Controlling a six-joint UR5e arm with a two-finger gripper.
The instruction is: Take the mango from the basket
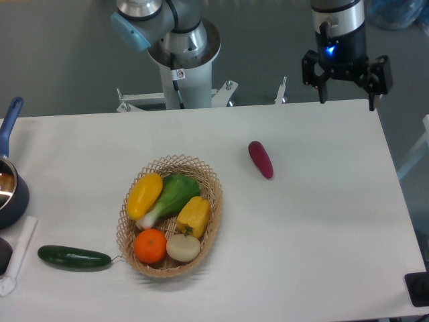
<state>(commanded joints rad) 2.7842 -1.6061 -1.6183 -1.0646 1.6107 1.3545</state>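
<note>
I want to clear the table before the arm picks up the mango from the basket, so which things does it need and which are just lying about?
Needed: mango, basket, gripper, open above the table's far edge.

Lying about: in the basket, leafy green vegetable, yellow bell pepper, orange, pale round vegetable; on the table, cucumber, purple vegetable, blue-handled pot.

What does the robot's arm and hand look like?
The arm is silver-grey tubes with a light blue cap, a black cable and a small sticker on its base. The hand is black with two dark fingers and a glowing blue light above.
</note>
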